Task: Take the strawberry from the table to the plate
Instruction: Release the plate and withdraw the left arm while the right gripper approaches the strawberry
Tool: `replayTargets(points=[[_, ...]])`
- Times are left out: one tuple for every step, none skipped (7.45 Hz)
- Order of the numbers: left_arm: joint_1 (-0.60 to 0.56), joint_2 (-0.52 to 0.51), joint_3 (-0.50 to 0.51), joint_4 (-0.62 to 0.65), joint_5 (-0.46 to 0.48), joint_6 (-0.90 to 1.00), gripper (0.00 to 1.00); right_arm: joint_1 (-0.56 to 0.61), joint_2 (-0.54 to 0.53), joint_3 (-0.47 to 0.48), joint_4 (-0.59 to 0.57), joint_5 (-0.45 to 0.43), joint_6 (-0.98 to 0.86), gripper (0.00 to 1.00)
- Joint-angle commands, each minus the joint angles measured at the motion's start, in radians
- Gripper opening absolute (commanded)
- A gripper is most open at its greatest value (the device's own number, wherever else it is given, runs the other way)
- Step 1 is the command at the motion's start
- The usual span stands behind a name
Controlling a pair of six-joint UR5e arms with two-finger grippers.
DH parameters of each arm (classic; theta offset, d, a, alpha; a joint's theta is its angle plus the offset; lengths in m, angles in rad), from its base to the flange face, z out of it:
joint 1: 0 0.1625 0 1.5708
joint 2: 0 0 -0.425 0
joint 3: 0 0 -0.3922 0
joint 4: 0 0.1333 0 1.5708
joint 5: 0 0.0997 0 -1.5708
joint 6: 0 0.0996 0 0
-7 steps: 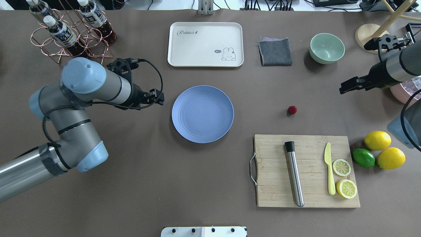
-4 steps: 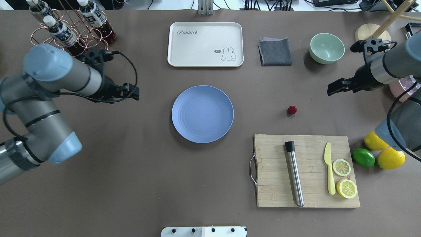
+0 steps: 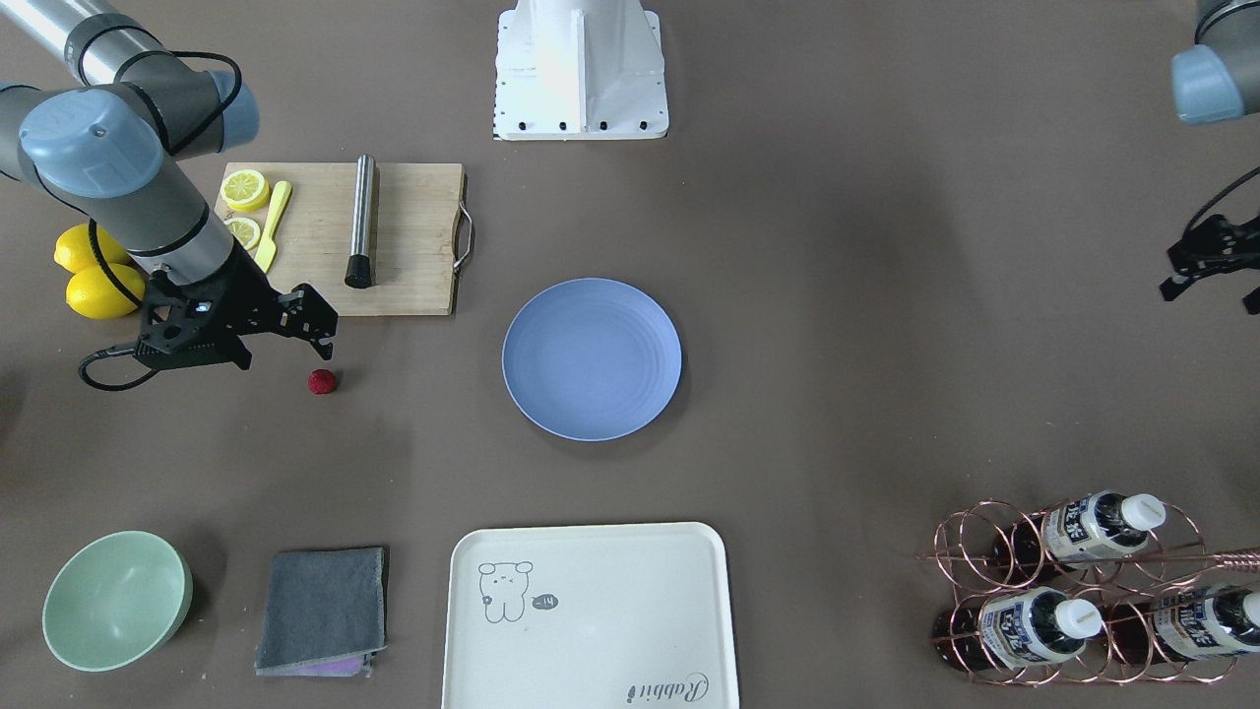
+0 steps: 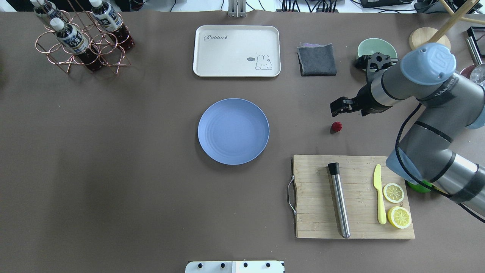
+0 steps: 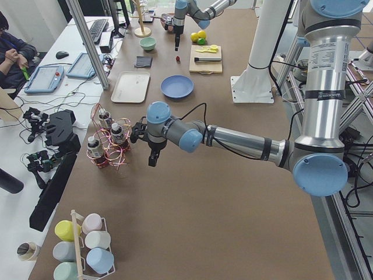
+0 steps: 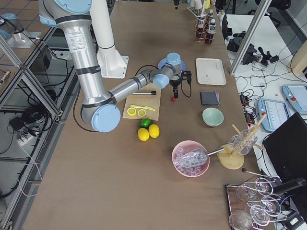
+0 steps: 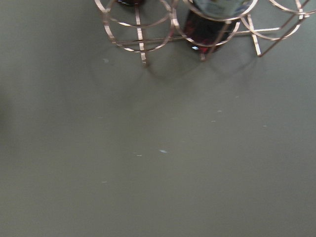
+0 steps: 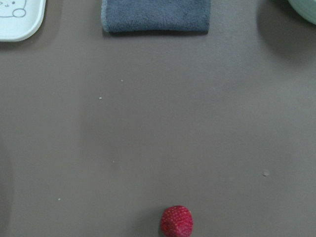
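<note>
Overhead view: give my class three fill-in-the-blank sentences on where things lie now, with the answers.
1. The strawberry lies on the bare ____, outside the plate.
2. The right gripper hovers close to the ____.
3. On the cutting board, beside the yellow knife, lie ____ lemon halves.
Answers: table; strawberry; two.

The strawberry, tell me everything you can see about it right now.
The strawberry is a small, roundish, deep-red berry with finely bumpy skin, whole as far as shows; no stem or leaves are visible. It lies on the bare table, to the right of the blue plate in the overhead view and just beyond the cutting board, apart from both. Only the table touches it. The right gripper hangs close by without touching it.
</note>
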Motion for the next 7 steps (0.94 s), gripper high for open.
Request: replayTargets(points=[[-0.192, 0.024, 0.07, 0.129, -0.025, 0.339, 0.98, -0.075, 0.069, -0.023, -0.058, -0.084, 0.077, 0.98], [-0.205, 0.025, 0.075, 0.126, -0.025, 0.349, 0.98, -0.092, 0.075, -0.049, -0.051, -0.106, 0.079, 0.98], [-0.205, 0.025, 0.077, 0.125, -0.025, 0.349, 0.98, -0.098, 0.074, -0.086, -0.044, -0.122, 0.069, 0.97], [-0.206, 0.026, 0.075, 0.12, -0.027, 0.35, 0.98, -0.098, 0.065, -0.097, -0.026, -0.127, 0.065, 0.96], [-0.206, 0.035, 0.072, 0.117, -0.027, 0.349, 0.98, -0.097, 0.06, -0.105, 0.0, -0.126, 0.056, 0.96], [-0.206, 0.041, 0.071, 0.117, -0.027, 0.35, 0.98, -0.095, 0.06, -0.108, 0.004, -0.127, 0.033, 0.96], [-0.206, 0.041, 0.07, 0.116, -0.027, 0.35, 0.98, -0.097, 0.06, -0.118, 0.005, -0.127, 0.032, 0.93]])
